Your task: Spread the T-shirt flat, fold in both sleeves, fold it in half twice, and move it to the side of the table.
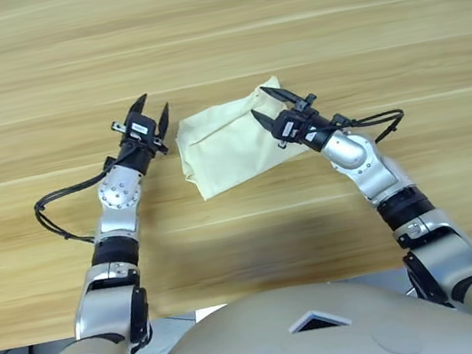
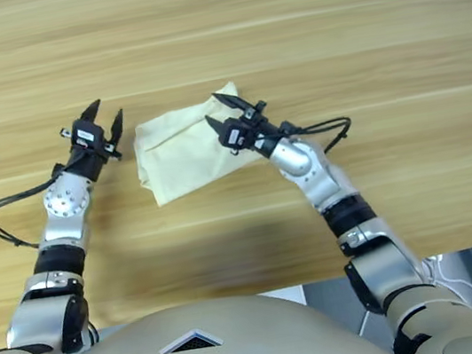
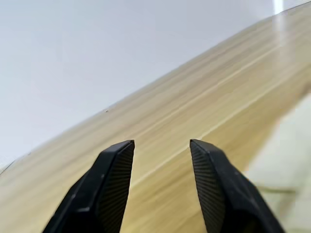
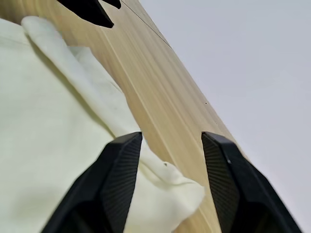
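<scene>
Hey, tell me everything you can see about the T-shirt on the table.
The T-shirt is pale yellow soft cloth, folded into a compact, roughly rectangular bundle with layered edges showing. It lies flat on the wooden table, set a little askew, between both hands. The open right hand sits over its far right corner; the open left hand stands just off its left edge.

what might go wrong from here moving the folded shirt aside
The shirt is folded but loosely, one corner sticking out at its far right; the open right hand over it may pinch only the top layer and undo the folds. The open left hand sits beside its edge, not on it, so a one-sided drag might skew it.
</scene>
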`<state>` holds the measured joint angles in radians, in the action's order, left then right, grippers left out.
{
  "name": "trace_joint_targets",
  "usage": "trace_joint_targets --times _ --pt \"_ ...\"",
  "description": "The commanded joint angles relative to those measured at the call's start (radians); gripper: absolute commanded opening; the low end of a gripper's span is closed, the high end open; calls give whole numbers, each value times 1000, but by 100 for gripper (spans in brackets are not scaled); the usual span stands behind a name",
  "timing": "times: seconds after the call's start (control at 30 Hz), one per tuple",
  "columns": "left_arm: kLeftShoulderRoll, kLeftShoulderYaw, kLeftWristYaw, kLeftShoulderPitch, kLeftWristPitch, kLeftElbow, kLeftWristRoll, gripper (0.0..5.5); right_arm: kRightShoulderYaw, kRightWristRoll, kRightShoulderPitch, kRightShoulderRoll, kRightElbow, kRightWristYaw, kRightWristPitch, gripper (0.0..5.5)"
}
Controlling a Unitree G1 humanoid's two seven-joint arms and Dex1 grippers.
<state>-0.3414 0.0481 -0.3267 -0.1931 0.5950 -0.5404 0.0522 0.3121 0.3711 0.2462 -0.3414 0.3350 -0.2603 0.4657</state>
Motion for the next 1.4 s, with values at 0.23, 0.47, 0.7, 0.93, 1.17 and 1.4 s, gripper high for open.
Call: trace_joint_targets --times 0.23,0.47,0.7,0.93,1.17,1.4 --pt "-156 218 -139 53 61 290 343 213 59 49 -12 0 98 -24 -10 225" --pt "-129 281 15 -100 4 135 555 213 126 97 -3 -11 205 -43 28 225" --pt "-52 355 186 -297 -76 -158 666 213 142 92 0 -9 201 -53 39 225" --pt "-56 385 321 -389 -73 -376 681 213 148 93 5 -1 207 -47 39 225" --pt "-104 310 531 -485 -48 -542 604 213 134 79 17 10 207 -36 44 225" --pt "-140 147 608 -381 51 -428 419 213 -120 -473 21 171 -67 -70 -108 225"
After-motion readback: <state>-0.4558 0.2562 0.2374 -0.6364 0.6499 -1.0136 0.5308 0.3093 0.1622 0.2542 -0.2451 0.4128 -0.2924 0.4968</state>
